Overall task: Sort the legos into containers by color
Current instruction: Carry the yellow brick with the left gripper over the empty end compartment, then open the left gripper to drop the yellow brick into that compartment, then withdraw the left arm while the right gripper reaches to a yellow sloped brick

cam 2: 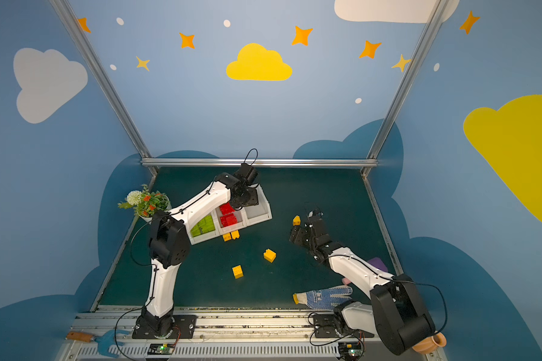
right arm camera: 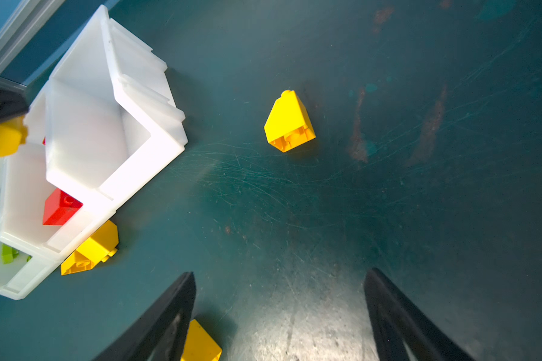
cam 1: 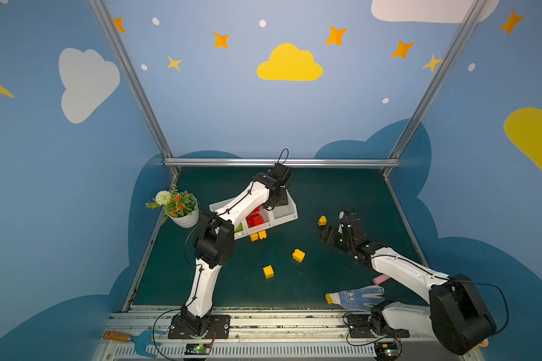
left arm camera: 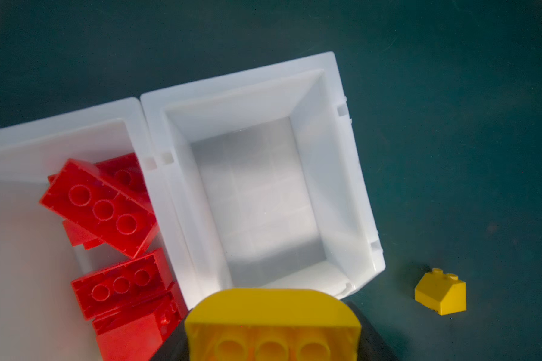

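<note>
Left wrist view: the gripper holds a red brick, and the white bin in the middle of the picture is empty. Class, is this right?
Not quite. The left wrist view shows that the brick in the left gripper is yellow, not red. The white bin in the middle of the picture is indeed empty.

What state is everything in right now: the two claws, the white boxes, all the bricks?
left gripper: shut on yellow brick, at the end bin's rim.
right gripper: open, empty, above the table.
end bin: empty.
middle bin: holds red bricks.
third bin: holds green bricks.
sloped brick: loose on the table.
brick pair: on the table, against the middle bin.
two centre bricks: loose on the table, apart.
glove: lying flat.
</note>
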Controlling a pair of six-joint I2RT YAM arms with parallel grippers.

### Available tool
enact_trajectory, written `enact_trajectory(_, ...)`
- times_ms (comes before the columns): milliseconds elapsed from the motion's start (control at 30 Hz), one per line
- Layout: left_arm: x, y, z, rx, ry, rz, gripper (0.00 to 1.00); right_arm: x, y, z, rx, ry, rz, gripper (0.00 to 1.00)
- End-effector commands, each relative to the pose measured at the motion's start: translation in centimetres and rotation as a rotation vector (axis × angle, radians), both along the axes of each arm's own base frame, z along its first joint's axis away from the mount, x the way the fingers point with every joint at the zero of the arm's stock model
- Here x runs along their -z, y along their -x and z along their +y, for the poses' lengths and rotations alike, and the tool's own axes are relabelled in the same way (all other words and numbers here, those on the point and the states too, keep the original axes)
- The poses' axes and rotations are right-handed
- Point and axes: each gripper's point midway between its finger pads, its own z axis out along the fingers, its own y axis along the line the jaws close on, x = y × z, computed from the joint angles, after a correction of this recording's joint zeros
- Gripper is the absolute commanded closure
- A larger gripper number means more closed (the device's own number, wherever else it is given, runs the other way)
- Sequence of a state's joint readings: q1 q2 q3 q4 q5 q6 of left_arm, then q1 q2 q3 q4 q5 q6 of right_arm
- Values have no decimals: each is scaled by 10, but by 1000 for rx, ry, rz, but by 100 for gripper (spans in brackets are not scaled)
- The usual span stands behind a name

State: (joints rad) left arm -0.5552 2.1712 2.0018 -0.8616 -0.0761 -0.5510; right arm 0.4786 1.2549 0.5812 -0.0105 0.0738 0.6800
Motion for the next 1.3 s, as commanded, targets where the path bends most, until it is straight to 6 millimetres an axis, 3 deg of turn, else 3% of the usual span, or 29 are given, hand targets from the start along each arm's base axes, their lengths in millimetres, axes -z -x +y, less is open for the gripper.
enact_trajectory(0, 8, -1, 0, 30, -21, 54, 43, -9, -6, 0, 2, 3, -29, 17)
enact_trajectory(167, 17, -15, -1, 24, -14, 72, 39, -8, -7, 1, -3, 12, -27, 17)
enact_trajectory(333, 13, -21, 1, 17, -19, 69, 18, -6, -8, 0, -10, 27, -24, 17)
enact_trajectory(567, -27, -15, 7, 13, 5, 1, 12, -8, -17, 6, -65, 91, -6, 16)
enact_trajectory(700, -63, 5, 18, 4, 55, -72, 10, 1, -22, 10, -109, 145, 54, 16)
enact_trajectory(833, -84, 32, 31, -2, 102, -117, 9, 11, -30, 14, -134, 195, 124, 16)
enact_trajectory(1267, -107, 144, 106, -19, 133, -270, 3, 44, -50, 8, -190, 391, 253, 17)
